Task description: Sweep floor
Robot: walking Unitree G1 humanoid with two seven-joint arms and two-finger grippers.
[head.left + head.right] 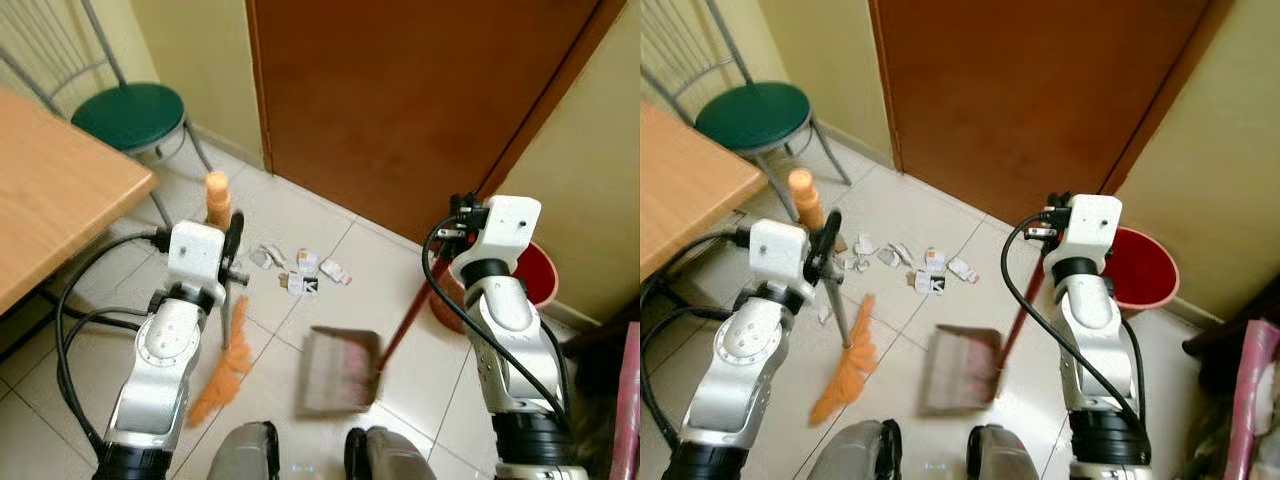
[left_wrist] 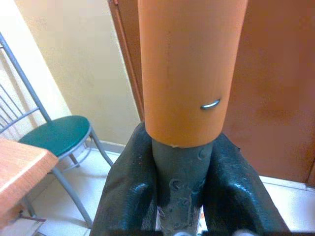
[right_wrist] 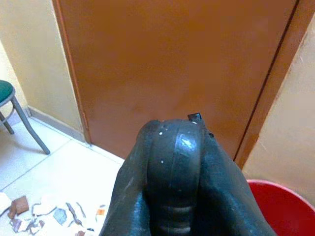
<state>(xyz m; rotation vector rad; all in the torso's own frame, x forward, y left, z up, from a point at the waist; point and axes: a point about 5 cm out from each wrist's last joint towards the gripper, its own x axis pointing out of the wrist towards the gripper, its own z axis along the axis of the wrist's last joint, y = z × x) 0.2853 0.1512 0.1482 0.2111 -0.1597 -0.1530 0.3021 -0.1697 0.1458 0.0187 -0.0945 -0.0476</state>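
Note:
A broom with orange bristles [image 1: 222, 375] and an orange-capped grey handle [image 1: 217, 200] stands tilted on the tiled floor. My left gripper [image 1: 233, 252] is shut on its handle [image 2: 182, 187] just below the orange cap. A grey dustpan [image 1: 338, 370] rests on the floor on a long red stick [image 1: 400, 325]. My right gripper [image 1: 462, 225] is shut on the black top end of that stick [image 3: 174, 172]. Several scraps of paper litter [image 1: 300, 272] lie on the tiles between the broom and the dustpan, nearer the door.
A brown door [image 1: 400, 100] is closed straight ahead. A red bucket [image 1: 535, 275] stands by the wall at the right. A green-seated metal chair [image 1: 130, 115] and a wooden table [image 1: 50, 190] are at the left. My feet [image 1: 310, 455] are at the bottom.

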